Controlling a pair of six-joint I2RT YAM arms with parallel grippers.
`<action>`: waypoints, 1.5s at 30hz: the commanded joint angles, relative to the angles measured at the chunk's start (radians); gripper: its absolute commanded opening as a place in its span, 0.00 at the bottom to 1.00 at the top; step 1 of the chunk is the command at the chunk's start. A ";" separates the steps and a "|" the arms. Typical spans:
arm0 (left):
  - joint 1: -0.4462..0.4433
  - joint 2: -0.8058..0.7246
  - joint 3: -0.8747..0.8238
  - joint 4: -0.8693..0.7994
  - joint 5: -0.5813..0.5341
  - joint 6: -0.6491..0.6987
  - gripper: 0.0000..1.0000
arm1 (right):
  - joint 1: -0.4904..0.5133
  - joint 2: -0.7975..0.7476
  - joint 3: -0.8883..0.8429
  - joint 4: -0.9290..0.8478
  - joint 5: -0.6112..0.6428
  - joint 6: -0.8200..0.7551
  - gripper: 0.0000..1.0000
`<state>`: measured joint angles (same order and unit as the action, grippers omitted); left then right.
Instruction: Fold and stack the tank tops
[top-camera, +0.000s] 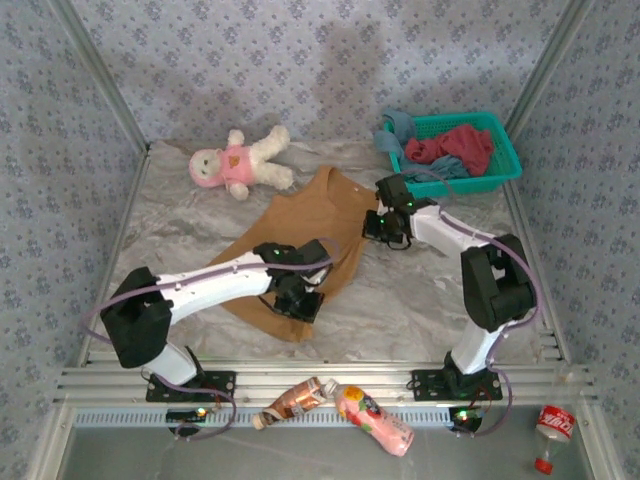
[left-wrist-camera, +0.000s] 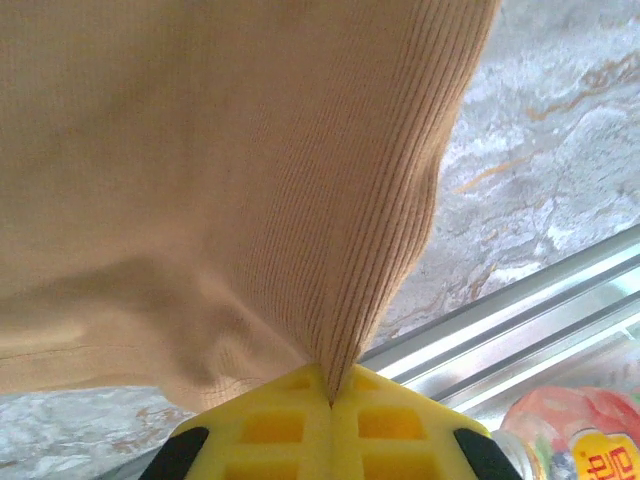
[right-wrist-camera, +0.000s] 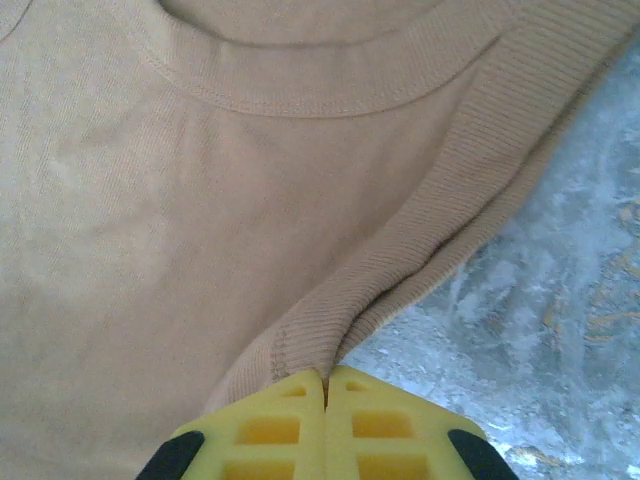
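A tan-brown tank top (top-camera: 312, 222) lies spread on the marbled table, neck toward the back. My left gripper (top-camera: 298, 298) is shut on its near hem, the ribbed cloth (left-wrist-camera: 380, 250) pinched between the yellow pads (left-wrist-camera: 290, 425). My right gripper (top-camera: 388, 228) is shut on the top's right shoulder edge, where the ribbed armhole band (right-wrist-camera: 420, 240) runs into the yellow pads (right-wrist-camera: 285, 425). A dark red tank top (top-camera: 455, 146) and a dusty blue tank top (top-camera: 400, 135) sit bunched in the teal basket (top-camera: 505, 150).
A white plush doll in pink (top-camera: 240, 162) lies at the back left. Two bottles (top-camera: 365, 410) lie on the rail in front of the arm bases, and another (top-camera: 553, 425) at the right. Patterned walls close in the sides and back.
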<state>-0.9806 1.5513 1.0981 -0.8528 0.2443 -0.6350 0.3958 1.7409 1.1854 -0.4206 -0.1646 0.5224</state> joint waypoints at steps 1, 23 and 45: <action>0.044 -0.026 -0.015 -0.064 0.056 0.061 0.00 | 0.017 0.054 0.077 -0.073 -0.017 -0.025 0.07; 0.295 0.097 -0.039 -0.083 -0.017 0.256 0.00 | 0.078 0.347 0.343 -0.048 -0.003 0.010 0.11; 0.322 0.143 0.053 -0.214 -0.364 0.209 0.36 | 0.023 0.351 0.333 0.162 -0.115 0.026 0.34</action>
<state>-0.6617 1.7149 1.1183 -0.9936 -0.0456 -0.3954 0.4351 2.0991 1.5230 -0.2741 -0.2337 0.5568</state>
